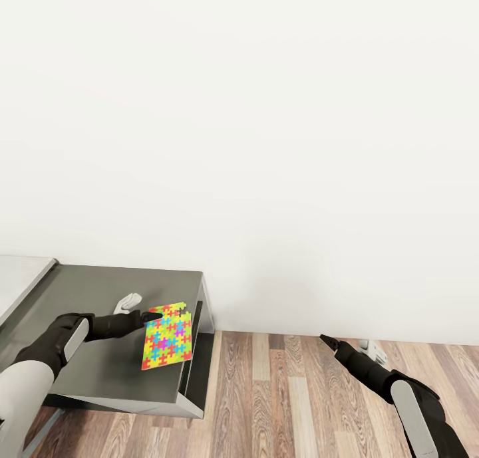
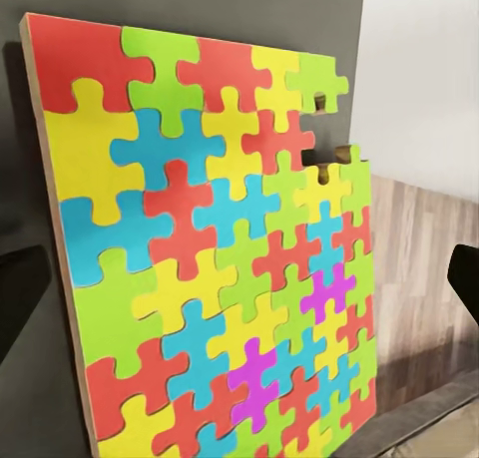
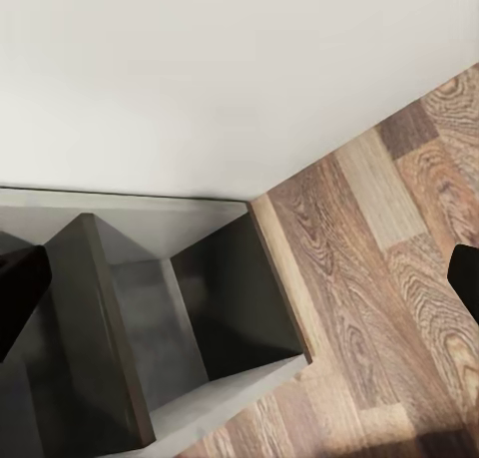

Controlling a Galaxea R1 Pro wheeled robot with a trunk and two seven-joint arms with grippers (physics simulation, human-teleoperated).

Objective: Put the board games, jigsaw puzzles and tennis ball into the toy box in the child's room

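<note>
A multicoloured jigsaw puzzle (image 1: 166,336) stands tilted over the right end of the grey table (image 1: 100,292), its lower corner just past the table's edge. The left wrist view shows the puzzle (image 2: 215,248) close up, with its brown backing edge visible. My left gripper (image 1: 152,316) sits at the puzzle's upper left corner. Its dark fingers (image 2: 20,298) are spread wide at the sides of the wrist view, open. My right gripper (image 1: 325,340) hangs open over the wooden floor, right of the table, with nothing in it. The toy box, board games and tennis ball are out of view.
A plain white wall (image 1: 266,145) runs behind the table. Wooden floor (image 1: 286,398) spreads to the right. The table's end has open grey shelf compartments (image 3: 180,308). A lighter grey surface (image 1: 20,278) adjoins the table at the far left.
</note>
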